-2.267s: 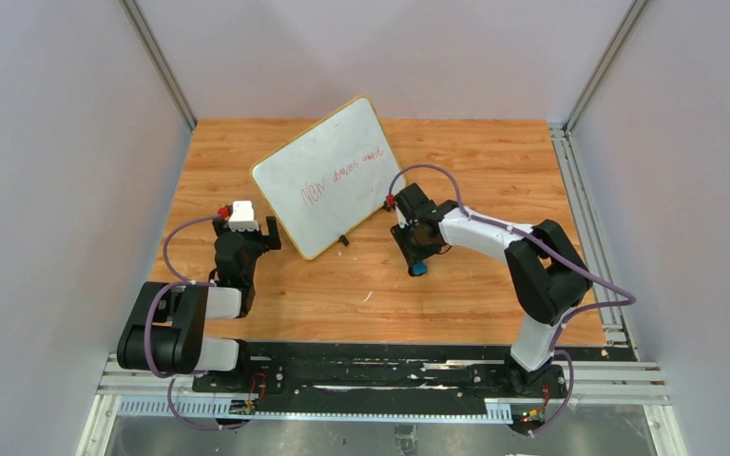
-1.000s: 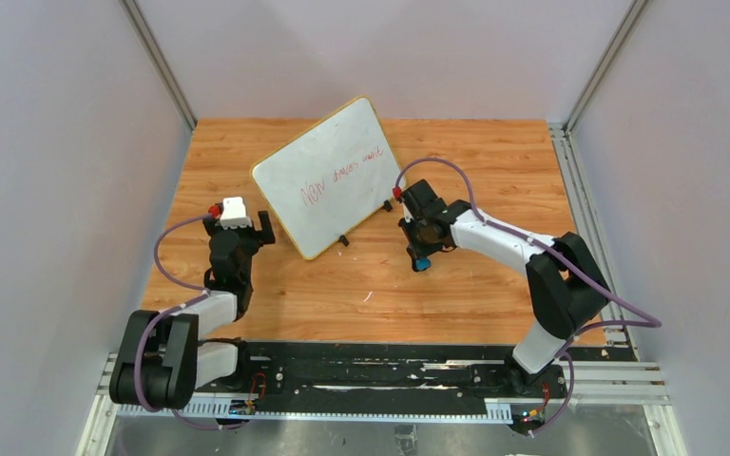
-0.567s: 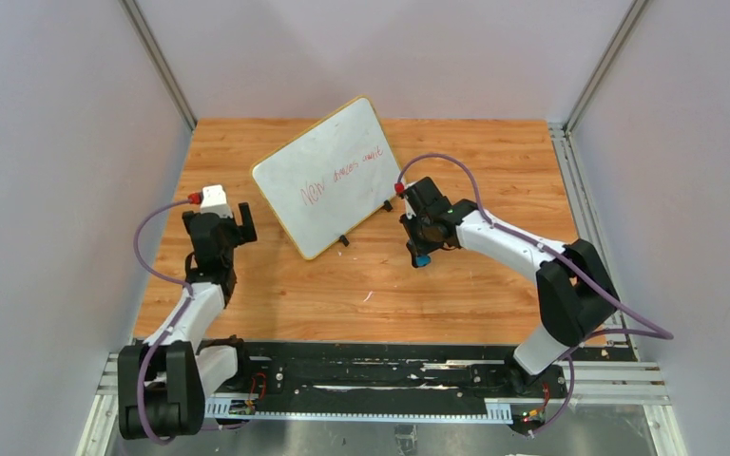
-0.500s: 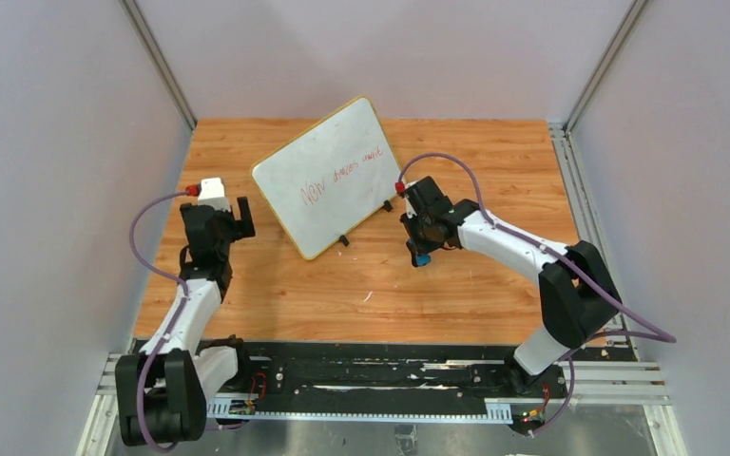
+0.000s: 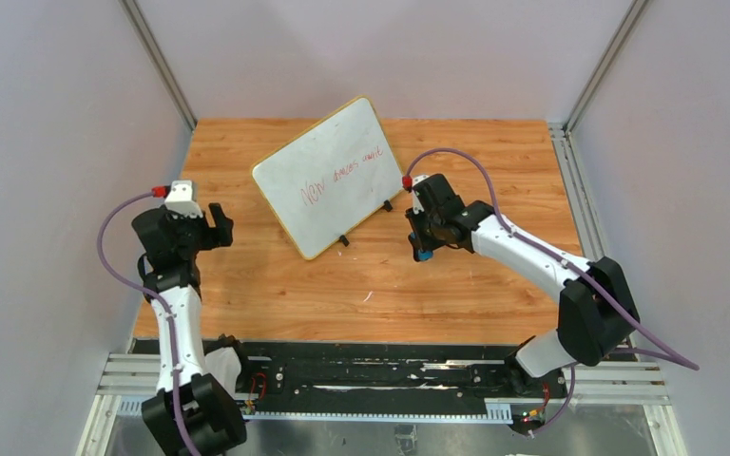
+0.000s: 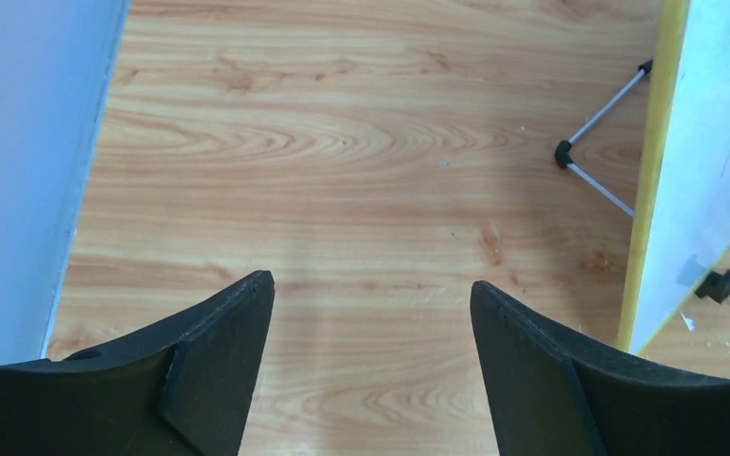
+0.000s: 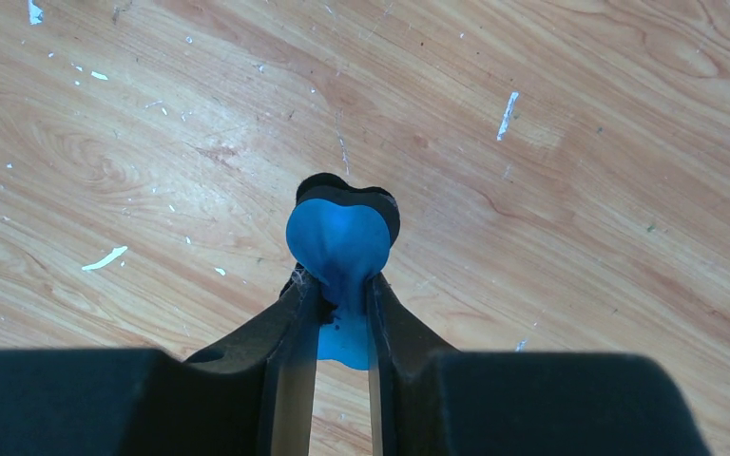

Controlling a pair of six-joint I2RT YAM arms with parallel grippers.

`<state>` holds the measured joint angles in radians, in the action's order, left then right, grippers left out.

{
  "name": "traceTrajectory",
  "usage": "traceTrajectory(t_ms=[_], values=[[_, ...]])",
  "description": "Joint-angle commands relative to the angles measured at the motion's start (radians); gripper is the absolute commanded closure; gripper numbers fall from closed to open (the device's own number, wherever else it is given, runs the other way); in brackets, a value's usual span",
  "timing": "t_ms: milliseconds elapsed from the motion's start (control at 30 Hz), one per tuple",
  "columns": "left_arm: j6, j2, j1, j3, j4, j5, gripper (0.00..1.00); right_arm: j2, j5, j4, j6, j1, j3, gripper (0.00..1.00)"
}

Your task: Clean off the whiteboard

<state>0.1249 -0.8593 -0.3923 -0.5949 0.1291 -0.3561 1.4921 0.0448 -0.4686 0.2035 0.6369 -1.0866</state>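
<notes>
The whiteboard (image 5: pixel 328 176) stands on the wooden desk (image 5: pixel 494 161) between the two tools and a little beyond both, turned askew to the desk's edges. It is white with rounded corners and a thin yellow frame. A line of faint red handwriting runs across its face: the first word looks like "New", and the rest is too small to read. Small black feet (image 5: pixel 345 239) show at its near edge. In the left wrist view the board (image 6: pixel 713 142) rises along the right side, tilted, with thin metal stand legs (image 6: pixel 599 123) ending in black tips behind its yellow edge. The left tool (image 5: pixel 215 222) hangs to the left of the board, well apart from it. Its fingers (image 6: pixel 219 351) are spread wide with only bare wood between them, and the midpoint of the tool (image 6: pixel 371 294) lies over the desk. The right tool (image 5: pixel 421 249) is on the board's right, near its lower corner but not touching it. It is pressed together on a blue eraser (image 7: pixel 339 237), whose rounded blue face with a dark backing sticks out past the fingertips above the desk. White flecks (image 7: pixel 105 257) lie scattered on the wood beneath that tool (image 7: pixel 342 285).
</notes>
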Motion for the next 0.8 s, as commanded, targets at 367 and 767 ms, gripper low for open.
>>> traceTrajectory(t_ms=[367,767], values=[[-0.131,-0.24,-0.208,0.024,-0.207,-0.808,0.25,-0.006,-0.02,-0.009,-0.008,-0.022,-0.02,0.77],[-0.204,-0.307,-0.087,-0.022,-0.36,-0.745,0.26,0.008,-0.02,0.008,-0.013,-0.022,-0.03,0.77]])
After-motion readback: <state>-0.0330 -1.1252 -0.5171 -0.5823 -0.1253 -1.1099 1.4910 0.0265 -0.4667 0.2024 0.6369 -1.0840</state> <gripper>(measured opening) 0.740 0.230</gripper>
